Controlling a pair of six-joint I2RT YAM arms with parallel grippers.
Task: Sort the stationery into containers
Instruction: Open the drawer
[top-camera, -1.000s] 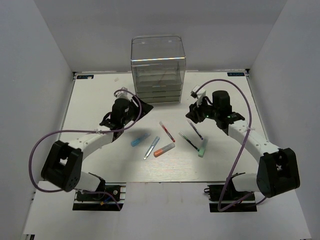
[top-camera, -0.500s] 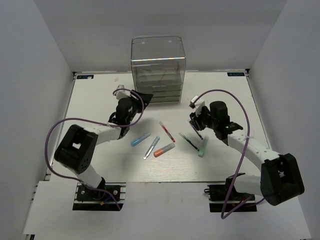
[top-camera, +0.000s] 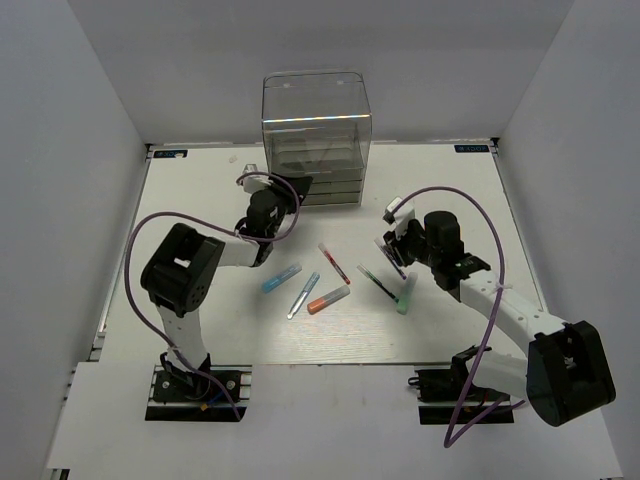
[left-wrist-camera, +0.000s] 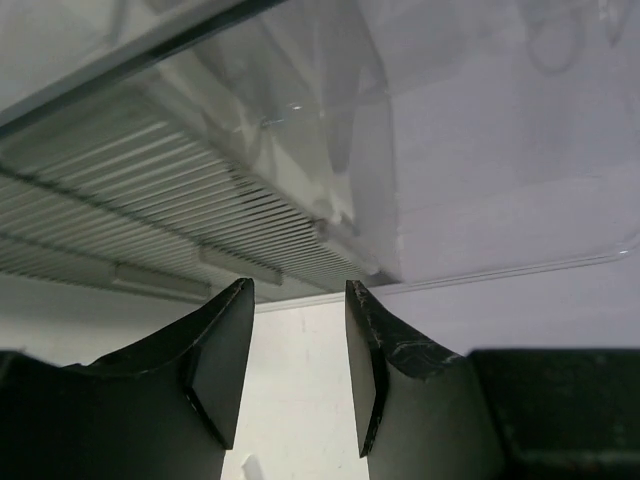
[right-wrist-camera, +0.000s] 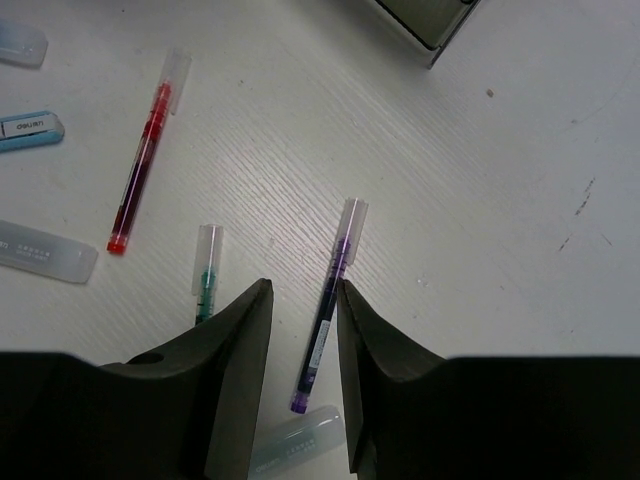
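Note:
The containers are one clear drawer unit (top-camera: 315, 135) at the back; its ribbed lower trays (left-wrist-camera: 150, 215) show at the left of the left wrist view. My left gripper (top-camera: 292, 188) (left-wrist-camera: 297, 290) is open and empty, just short of the unit's lower left corner. The stationery lies mid-table: blue marker (top-camera: 281, 278), silvery-blue pen (top-camera: 303, 295), orange marker (top-camera: 328, 299), red pen (top-camera: 334, 262) (right-wrist-camera: 140, 170), green pen (top-camera: 377, 282) (right-wrist-camera: 206, 270), purple pen (top-camera: 391, 259) (right-wrist-camera: 330, 290) and mint marker (top-camera: 406, 294) (right-wrist-camera: 295, 440). My right gripper (top-camera: 389, 250) (right-wrist-camera: 300, 290) hangs open low over the purple pen, which lies between its fingers, close to the right one.
White walls enclose the white table (top-camera: 200, 190) on three sides. Purple cables loop from both arms over the table. The corner of the drawer unit (right-wrist-camera: 425, 20) shows at the top of the right wrist view.
My left arm has swung toward the drawer unit and its jaws have narrowed. My right gripper has come down and forward over the purple pen, jaws narrower than before.

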